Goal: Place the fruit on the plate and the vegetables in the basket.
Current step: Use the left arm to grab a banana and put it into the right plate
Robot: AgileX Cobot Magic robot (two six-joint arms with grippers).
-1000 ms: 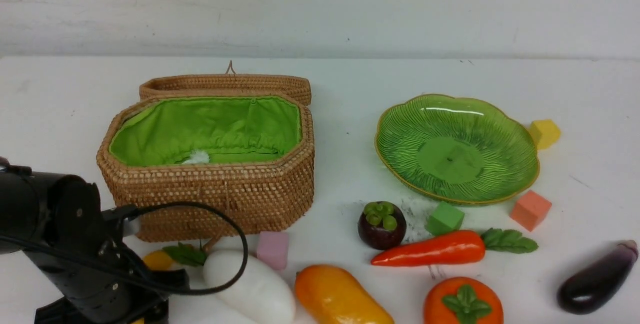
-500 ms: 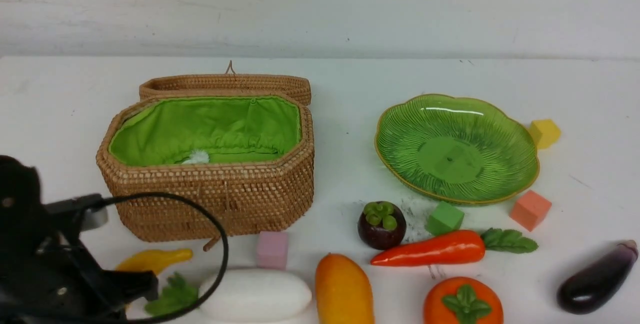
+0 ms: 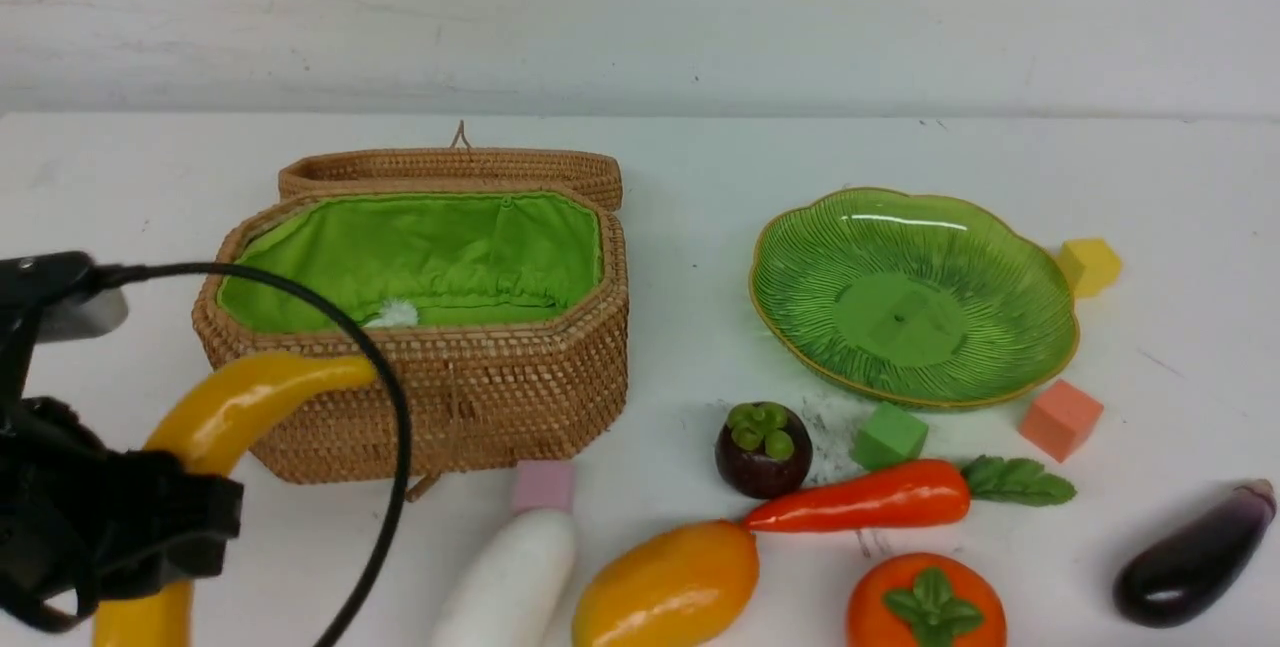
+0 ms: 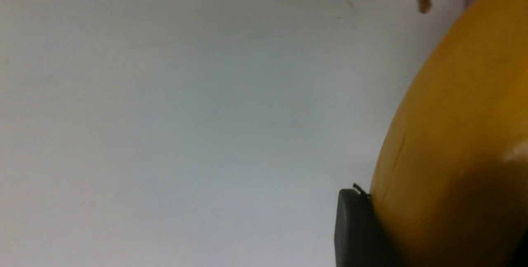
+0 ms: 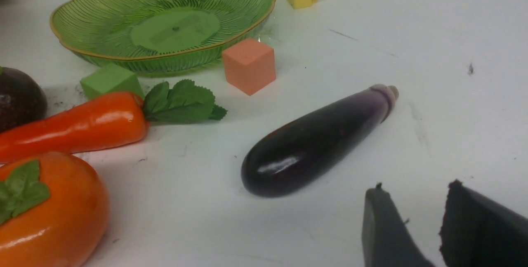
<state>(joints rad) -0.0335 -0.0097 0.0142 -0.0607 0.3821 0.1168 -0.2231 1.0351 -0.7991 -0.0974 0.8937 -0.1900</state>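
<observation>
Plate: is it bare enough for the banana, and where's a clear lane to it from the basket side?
Plate is bare all over. Free strip of table runs between basket and plate, open toward the back. Crowded along the plate's near edge: mangosteen, green cube, carrot, orange cube. Yellow cube sits by its right rim.

No writing can be read in any of the three views. No label, brand, number or sign shows on anything.
</observation>
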